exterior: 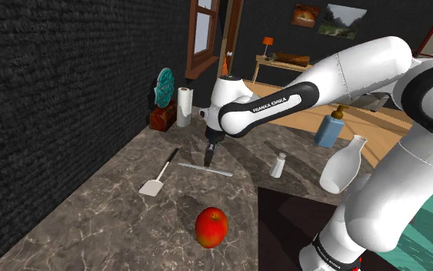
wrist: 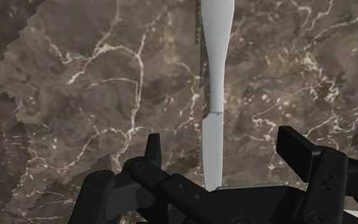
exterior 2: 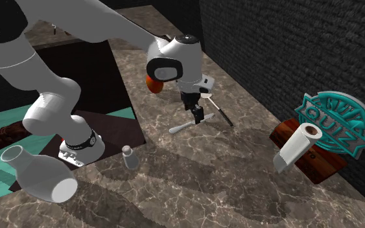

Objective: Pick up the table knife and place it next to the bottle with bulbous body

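From the shoulder view, my pincer (exterior: 209, 158) hangs low over the table knife (exterior: 222, 172), which lies flat on the marbled desk (exterior: 84, 231) between a spatula (exterior: 158, 182) and a shaker (exterior: 278, 164). I count one knife, one spatula, one shaker, one apple (exterior: 211, 227) and two bottles. The white bulbous bottle (exterior: 341, 168) and a blue dispenser bottle (exterior: 328, 131) both stand well apart from the knife.

In the second exterior view, the pincer (exterior 2: 198, 118) points straight down at the knife (exterior 2: 182, 127).

In the wrist view, my pincer (wrist: 223, 143) is spread wide. The knife (wrist: 217, 57) runs between the fingers (wrist: 297, 147), which do not touch it.

I judge this to be the grasp step. Next I should settle lower, close across the knife's width, then lift and carry it to the white bottle.
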Action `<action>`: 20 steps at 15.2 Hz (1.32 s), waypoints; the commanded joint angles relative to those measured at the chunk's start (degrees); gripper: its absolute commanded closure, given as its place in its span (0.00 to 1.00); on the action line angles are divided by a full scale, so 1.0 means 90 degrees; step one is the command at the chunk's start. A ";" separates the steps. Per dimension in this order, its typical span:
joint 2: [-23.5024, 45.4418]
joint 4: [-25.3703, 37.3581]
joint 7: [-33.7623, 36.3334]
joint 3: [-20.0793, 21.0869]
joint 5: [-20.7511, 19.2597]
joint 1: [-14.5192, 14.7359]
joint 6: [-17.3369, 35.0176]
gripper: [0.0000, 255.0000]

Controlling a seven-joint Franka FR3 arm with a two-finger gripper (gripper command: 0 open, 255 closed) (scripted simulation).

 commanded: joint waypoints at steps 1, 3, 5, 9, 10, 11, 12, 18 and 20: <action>0.0252 0.0058 -0.0071 0.0044 0.0017 0.0049 0.0248 0.00; 0.0373 0.0010 -0.0056 0.0046 -0.0004 0.0047 0.0417 0.00; 0.0499 -0.0033 -0.0040 0.0047 -0.0027 0.0046 0.0585 0.00; 0.0736 -0.0095 -0.0007 0.0045 -0.0074 0.0046 0.0882 0.00; 0.0737 -0.0094 -0.0007 0.0045 -0.0074 0.0046 0.0882 0.00; 0.0737 -0.0094 -0.0007 0.0045 -0.0074 0.0046 0.0882 0.00; 0.0737 -0.0094 -0.0007 0.0045 -0.0074 0.0046 0.0882 0.00; 0.0737 -0.0094 -0.0006 0.0045 -0.0074 0.0046 0.0881 1.00; 0.0748 -0.0095 0.0003 0.0048 -0.0077 0.0050 0.0894 1.00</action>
